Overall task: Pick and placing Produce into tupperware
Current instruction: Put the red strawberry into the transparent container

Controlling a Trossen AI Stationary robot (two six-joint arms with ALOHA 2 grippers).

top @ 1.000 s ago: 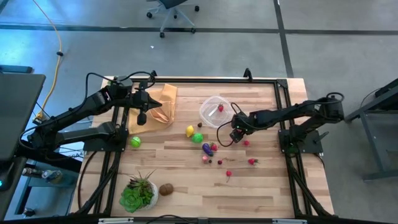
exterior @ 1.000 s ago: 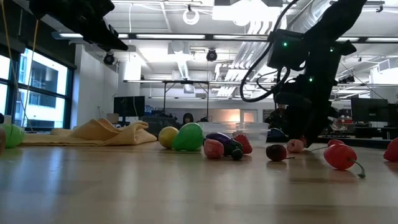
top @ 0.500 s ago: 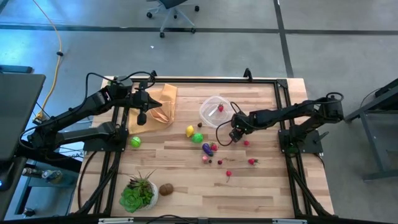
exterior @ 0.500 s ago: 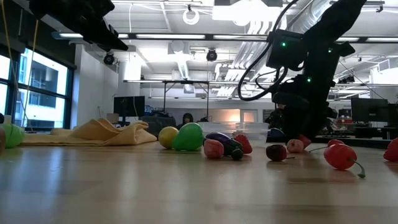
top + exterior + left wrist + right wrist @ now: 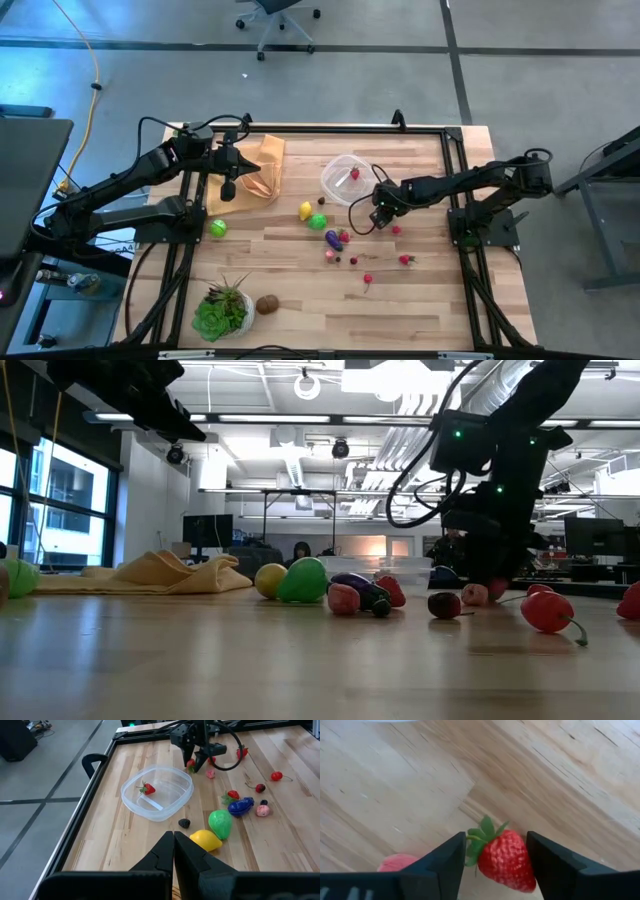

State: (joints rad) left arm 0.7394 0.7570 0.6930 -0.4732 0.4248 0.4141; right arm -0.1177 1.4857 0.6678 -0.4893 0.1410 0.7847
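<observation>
My right gripper [image 5: 378, 218] points down at the table just near of the tupperware [image 5: 345, 178], a clear tub with one strawberry [image 5: 146, 788] lying in it. Between its fingers sits a red strawberry [image 5: 504, 860] with green leaves. A pink piece [image 5: 395, 862] lies beside one finger. More produce lies nearby: a yellow lemon [image 5: 306, 210], a green piece [image 5: 317, 221], a purple eggplant [image 5: 331, 239] and small red pieces [image 5: 405, 259]. My left gripper [image 5: 228, 190] hangs shut above the tan cloth [image 5: 255, 170] at the far left, holding nothing. My right gripper has the strawberry between its two fingers, pointing steeply down from above. One finger [image 5: 545, 865] meets the berry's red side [image 5: 522, 857]; the other [image 5: 445, 865] is at its green leaves [image 5: 472, 847]. The berry rests on the table, leaves toward the left side.
A potted green plant [image 5: 222, 310] and a brown piece [image 5: 267, 304] stand at the near left, a green ball [image 5: 217, 227] at the left. Black rails [image 5: 455, 180] run along the table's edges. Bare wood lies at the near right.
</observation>
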